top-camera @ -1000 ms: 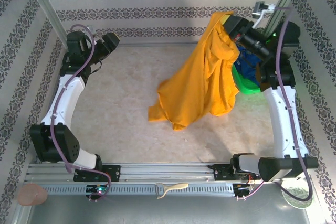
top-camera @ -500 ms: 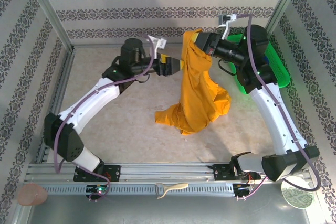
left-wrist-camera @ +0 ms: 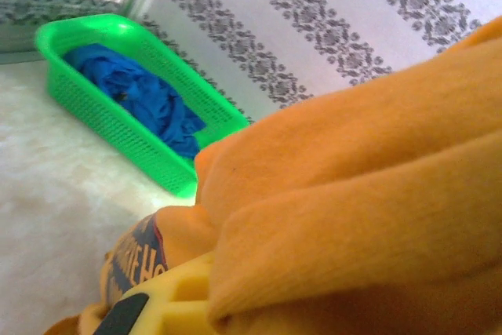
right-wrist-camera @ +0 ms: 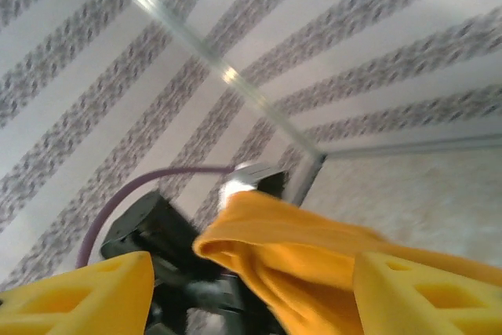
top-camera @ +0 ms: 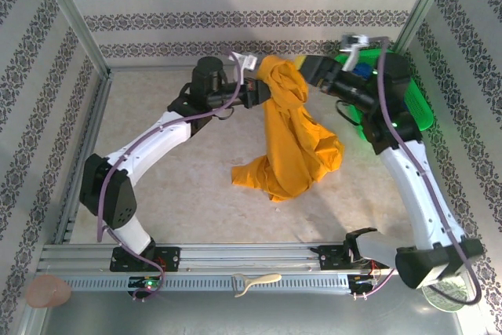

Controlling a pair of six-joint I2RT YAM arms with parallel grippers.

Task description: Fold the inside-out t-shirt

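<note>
Table [top-camera: 180, 170] beige and mottled; walls [top-camera: 235, 5] striped. Shirt [top-camera: 294, 143] hangs mid-table: top bunch clamped in the left gripper [top-camera: 259, 92], lower end heaped on the surface. Right gripper [right-wrist-camera: 252, 264] stands wide (cloth loose between fingers). Green basket [top-camera: 420, 107] far right.

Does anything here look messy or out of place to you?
Yes: the mustard-yellow cotton t-shirt is far from flat. It hangs bunched from the left hand, its lower end crumpled on the table. The right hand stands open at the shirt's top.
</note>
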